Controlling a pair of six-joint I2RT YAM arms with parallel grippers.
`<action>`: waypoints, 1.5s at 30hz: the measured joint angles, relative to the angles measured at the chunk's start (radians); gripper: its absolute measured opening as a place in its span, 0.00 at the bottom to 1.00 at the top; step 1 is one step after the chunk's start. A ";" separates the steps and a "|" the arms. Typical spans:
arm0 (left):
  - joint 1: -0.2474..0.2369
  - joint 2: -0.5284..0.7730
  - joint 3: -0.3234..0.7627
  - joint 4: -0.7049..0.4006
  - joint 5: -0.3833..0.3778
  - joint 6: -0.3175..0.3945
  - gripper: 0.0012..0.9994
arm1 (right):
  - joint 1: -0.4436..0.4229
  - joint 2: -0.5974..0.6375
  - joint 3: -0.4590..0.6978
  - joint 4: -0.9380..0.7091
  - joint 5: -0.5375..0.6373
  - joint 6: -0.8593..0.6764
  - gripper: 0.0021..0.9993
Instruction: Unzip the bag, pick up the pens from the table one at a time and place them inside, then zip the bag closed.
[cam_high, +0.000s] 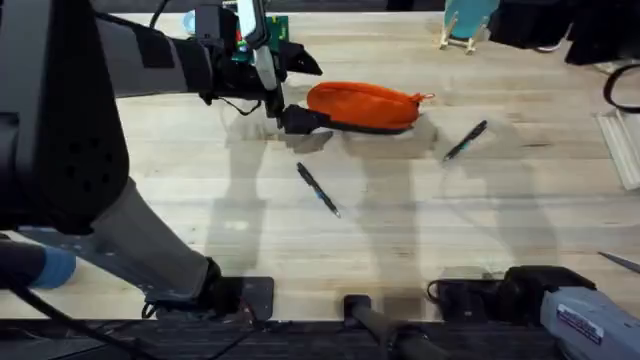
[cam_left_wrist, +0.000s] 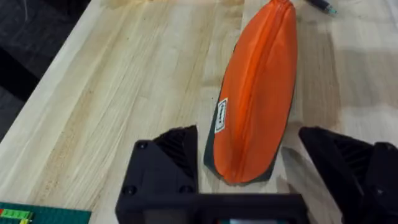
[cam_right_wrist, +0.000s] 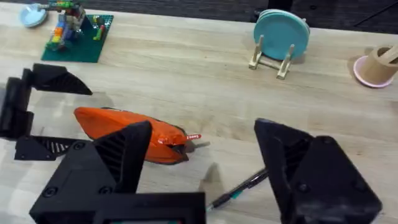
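The orange bag (cam_high: 365, 105) lies on the table (cam_high: 200, 200) with its zipper closed and its pull tab (cam_high: 427, 97) at the right end. My left gripper (cam_high: 300, 92) is open, with one finger on each side of the bag's left end (cam_left_wrist: 249, 112). One pen (cam_high: 318, 188) lies in front of the bag and another pen (cam_high: 465, 140) lies to its right. In the right wrist view my right gripper (cam_right_wrist: 205, 134) is open and empty, high over the table, facing the bag (cam_right_wrist: 124, 134) and a pen (cam_right_wrist: 242, 186).
A green baseplate with coloured bricks (cam_high: 270, 25) sits at the back behind the left gripper. A teal plate on a wooden stand (cam_high: 465, 25) is at the back right, with a wooden cup on a pink saucer (cam_right_wrist: 376, 65) further right. Bare wood lies around the pens.
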 joint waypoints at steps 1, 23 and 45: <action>0.000 0.000 0.000 0.000 -0.005 0.000 0.98 | 0.000 0.000 0.000 0.000 0.000 0.000 1.00; -0.041 0.000 0.000 0.001 -0.051 0.002 0.34 | 0.000 0.000 0.000 0.000 0.000 0.000 1.00; -0.042 0.000 0.003 0.007 -0.066 0.004 0.04 | 0.000 0.000 0.000 -0.053 0.000 -0.003 1.00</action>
